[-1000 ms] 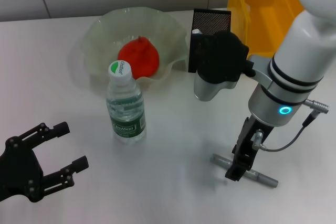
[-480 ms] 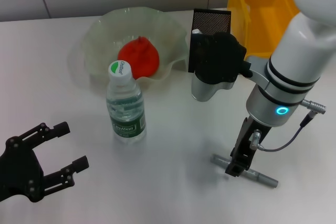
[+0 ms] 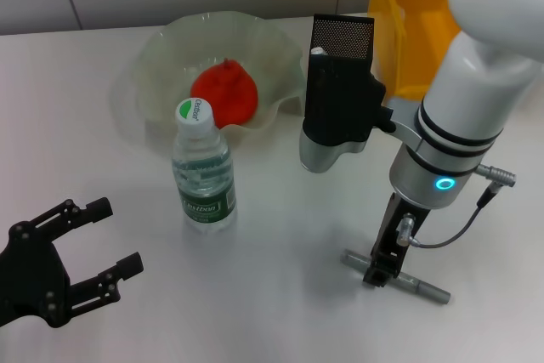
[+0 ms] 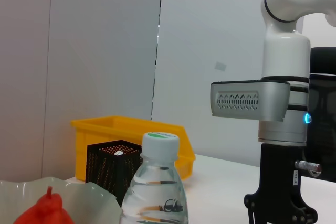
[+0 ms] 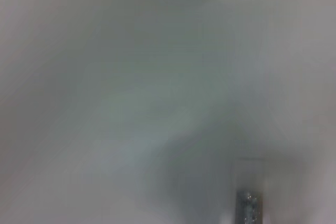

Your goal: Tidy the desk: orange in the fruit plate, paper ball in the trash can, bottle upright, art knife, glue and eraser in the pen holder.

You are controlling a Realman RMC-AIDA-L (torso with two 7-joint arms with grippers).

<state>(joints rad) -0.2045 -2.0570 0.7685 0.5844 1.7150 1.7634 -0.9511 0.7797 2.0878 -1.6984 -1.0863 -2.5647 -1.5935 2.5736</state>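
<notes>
The orange (image 3: 223,93) lies in the translucent wavy fruit plate (image 3: 161,48) at the back. The water bottle (image 3: 203,169) stands upright in front of the plate and also shows in the left wrist view (image 4: 155,187). The black mesh pen holder (image 3: 342,36) stands behind my right wrist. The grey art knife (image 3: 425,287) lies flat on the table at the front right. My right gripper (image 3: 379,276) points straight down, closing, with its jaws astride the knife's middle. My left gripper (image 3: 106,254) is open and empty at the front left. Paper ball, glue and eraser are out of view.
A yellow bin (image 3: 416,14) stands at the back right, beside the pen holder. The right arm's wrist and camera housing (image 3: 336,121) hang over the table between the bottle and the knife. The right wrist view shows only blurred table and the knife's end (image 5: 247,211).
The right arm's wrist and camera housing have shifted a little to the left and toward the bottle. Its gripper stays down on the art knife. The left arm has not moved.
</notes>
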